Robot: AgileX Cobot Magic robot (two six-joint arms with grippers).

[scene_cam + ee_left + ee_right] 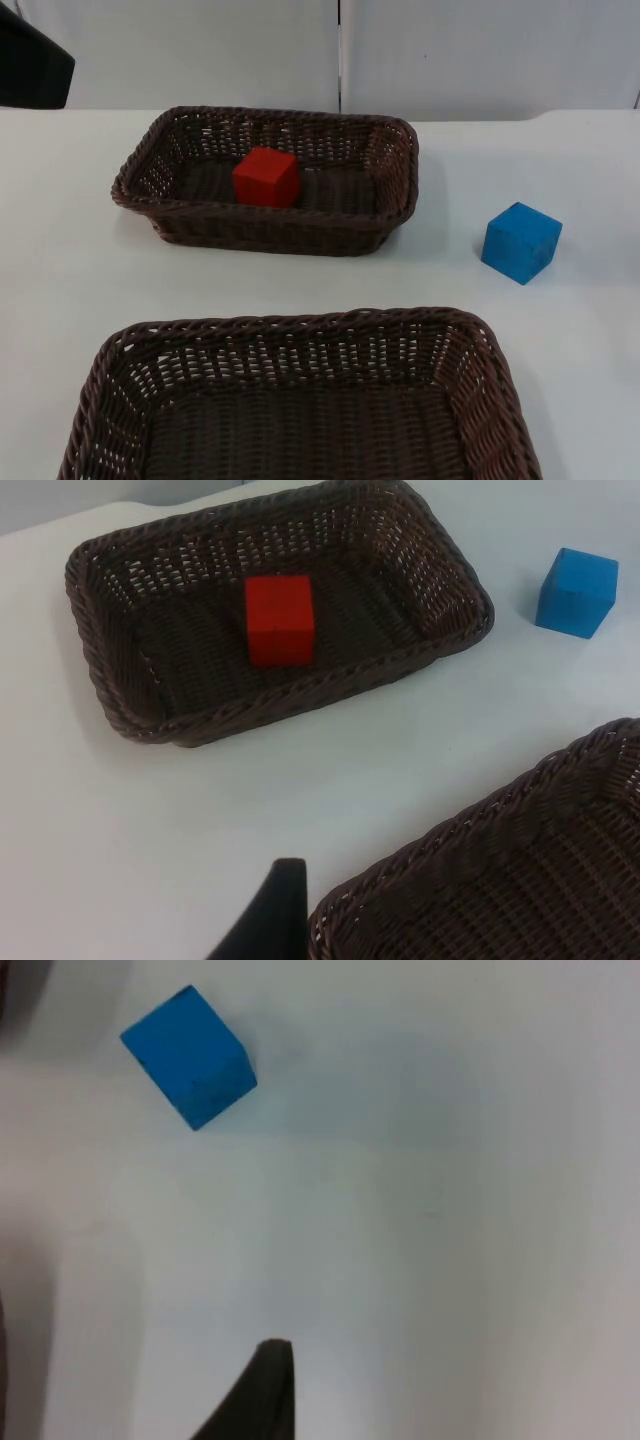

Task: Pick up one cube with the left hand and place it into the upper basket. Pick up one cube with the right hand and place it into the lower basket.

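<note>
Altogether two baskets, upper basket [390,160] holding one red cube [266,177], one blue cube [521,242] on table [60,260], pincer states untellable.

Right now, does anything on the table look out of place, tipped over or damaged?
Nothing stands out. The red cube sits flat inside the upper basket. The blue cube rests on the white table, right of that basket, turned at an angle but intact. The lower basket holds no cube, and neither basket looks damaged.
</note>
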